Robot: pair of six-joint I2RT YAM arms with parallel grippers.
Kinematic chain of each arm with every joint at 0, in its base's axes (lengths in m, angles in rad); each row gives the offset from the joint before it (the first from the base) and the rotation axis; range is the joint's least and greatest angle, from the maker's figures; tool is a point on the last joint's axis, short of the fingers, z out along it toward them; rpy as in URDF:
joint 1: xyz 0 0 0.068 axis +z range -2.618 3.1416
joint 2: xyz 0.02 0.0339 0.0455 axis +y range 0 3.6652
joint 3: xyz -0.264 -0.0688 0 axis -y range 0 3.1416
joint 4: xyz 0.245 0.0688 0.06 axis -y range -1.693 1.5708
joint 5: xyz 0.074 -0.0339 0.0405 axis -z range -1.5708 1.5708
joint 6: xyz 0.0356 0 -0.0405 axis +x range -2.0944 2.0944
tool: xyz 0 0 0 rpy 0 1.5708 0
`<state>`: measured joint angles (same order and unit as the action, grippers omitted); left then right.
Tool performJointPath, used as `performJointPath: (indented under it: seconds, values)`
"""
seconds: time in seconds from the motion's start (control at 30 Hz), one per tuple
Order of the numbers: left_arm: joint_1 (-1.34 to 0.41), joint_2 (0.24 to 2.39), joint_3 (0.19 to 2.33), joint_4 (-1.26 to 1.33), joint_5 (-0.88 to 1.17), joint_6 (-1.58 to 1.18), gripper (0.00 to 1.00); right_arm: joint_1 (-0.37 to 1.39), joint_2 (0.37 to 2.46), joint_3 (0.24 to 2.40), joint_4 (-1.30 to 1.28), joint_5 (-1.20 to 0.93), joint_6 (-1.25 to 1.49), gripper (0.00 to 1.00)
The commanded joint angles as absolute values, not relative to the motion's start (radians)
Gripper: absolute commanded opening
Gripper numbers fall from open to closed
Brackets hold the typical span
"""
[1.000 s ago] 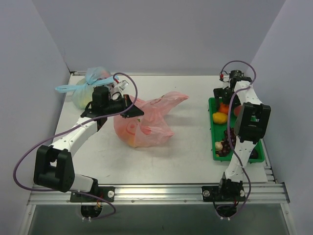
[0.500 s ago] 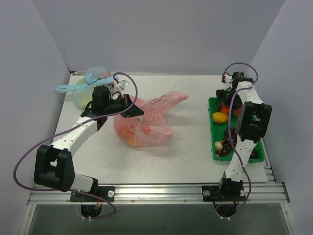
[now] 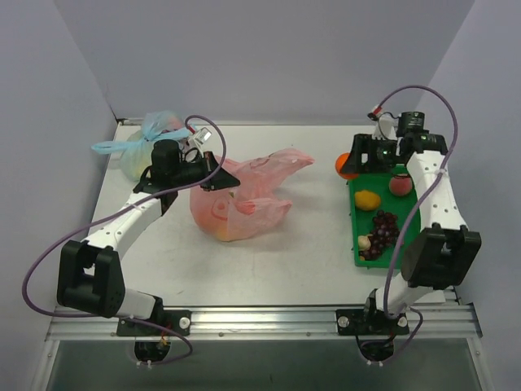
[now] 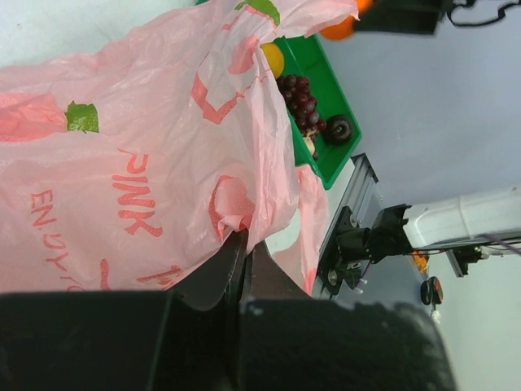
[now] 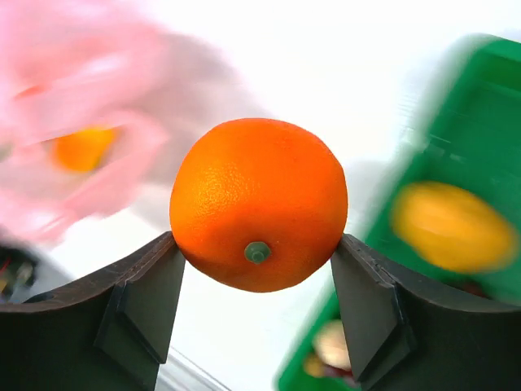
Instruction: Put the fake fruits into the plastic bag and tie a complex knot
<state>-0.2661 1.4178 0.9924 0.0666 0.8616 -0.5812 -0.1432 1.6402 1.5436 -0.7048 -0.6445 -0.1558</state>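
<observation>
The pink plastic bag [image 3: 244, 195] lies mid-table, with orange fruit showing through it. My left gripper [image 3: 213, 177] is shut on the bag's edge and holds it up; the wrist view shows the pink film [image 4: 163, 163] pinched between the jaws. My right gripper [image 3: 348, 165] is shut on a round orange [image 5: 259, 204] and holds it just left of the green tray's [image 3: 407, 254] far corner. In the tray lie a yellow oval fruit [image 3: 367, 198], a red-pink round fruit [image 3: 399, 185], a purple grape bunch [image 3: 383, 230] and a small pale piece [image 3: 364, 242].
A pale blue tied bag [image 3: 151, 140] with fruit inside sits at the far left corner. The right arm arches over the tray. Walls close in the table on the left, back and right.
My right gripper has lifted the orange out of the tray and swung left, off the tray's far corner. The left gripper has raised the bag's edge slightly.
</observation>
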Motion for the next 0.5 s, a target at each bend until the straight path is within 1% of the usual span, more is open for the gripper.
performJointPath:
  seconds: [0.0,0.07,0.17,0.27,0.37,0.4,0.47]
  values:
    - [-0.259,1.411,0.996,0.192,0.885,-0.663,0.00,-0.006,1.573,1.445,-0.749,-0.848,-0.107,0.36]
    - [-0.259,1.410,0.991,0.227,0.891,-0.696,0.00,0.102,1.556,1.428,-0.735,-0.865,-0.095,0.34]
    - [-0.264,1.405,0.992,0.239,0.902,-0.707,0.00,0.207,1.543,1.413,-0.662,-0.847,-0.060,0.33]
    - [-0.273,1.399,0.983,0.244,0.911,-0.695,0.00,0.282,1.569,1.451,-0.574,-0.809,-0.002,0.33]
    - [-0.278,1.387,0.965,0.244,0.908,-0.681,0.00,0.313,1.597,1.540,-0.528,-0.782,0.058,0.32]
    - [-0.278,1.384,0.959,0.242,0.904,-0.680,0.00,0.324,1.600,1.558,-0.522,-0.782,0.066,0.30]
    - [-0.279,1.378,0.950,0.244,0.897,-0.675,0.00,0.333,1.594,1.606,-0.511,-0.785,0.081,0.29]
